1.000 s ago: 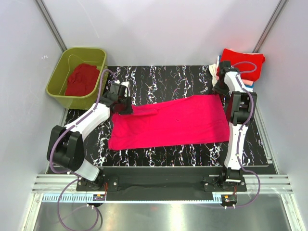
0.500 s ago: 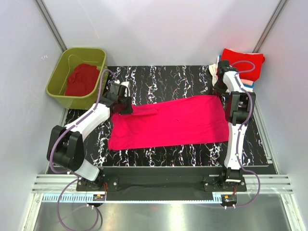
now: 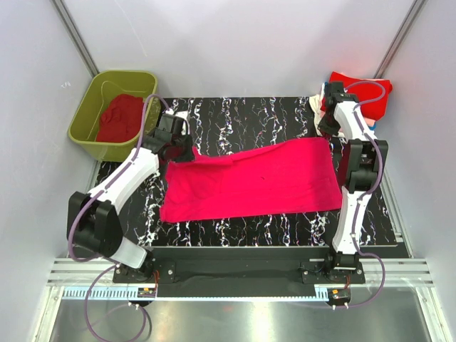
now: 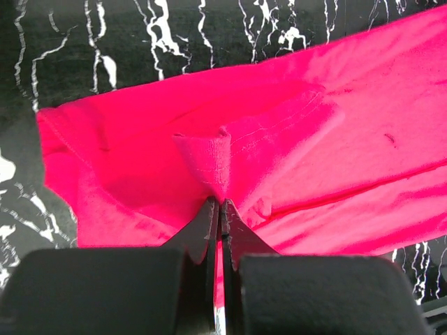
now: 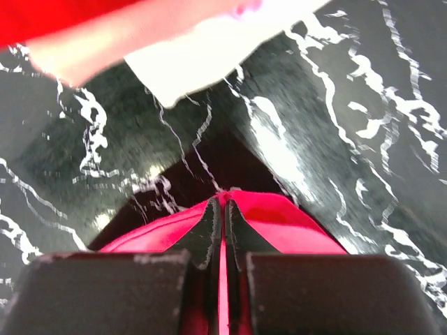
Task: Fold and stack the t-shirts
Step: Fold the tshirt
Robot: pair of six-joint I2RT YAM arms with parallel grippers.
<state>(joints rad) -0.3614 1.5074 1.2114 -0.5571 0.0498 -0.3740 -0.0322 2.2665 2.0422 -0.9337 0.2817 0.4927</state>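
Gripping with the left jaws, pressed together, a small puckered tuck of the magenta t-shirt (image 4: 314,139), hem stitching visible on the fold just ahead of the tips. Spread beyond and to both sides of those jaws, the rest of the cloth, flat on the black white-veined tabletop (image 3: 242,114). Gripping with the right jaws too, shut on the tee's far right corner, magenta showing between and beneath the tips, bare marbled surface straight ahead. Beyond the right jaws, further out and blurred: a stack of folded t-shirts (image 3: 381,96), red on top, pale pink and white below. To the left of the left jaws, off the tabletop's far left corner: an olive-green tub (image 3: 100,148) with a red t-shirt (image 3: 117,117) crumpled inside. Between the two pairs of jaws, the tee's far edge running across, near edge lying toward the arm bases.
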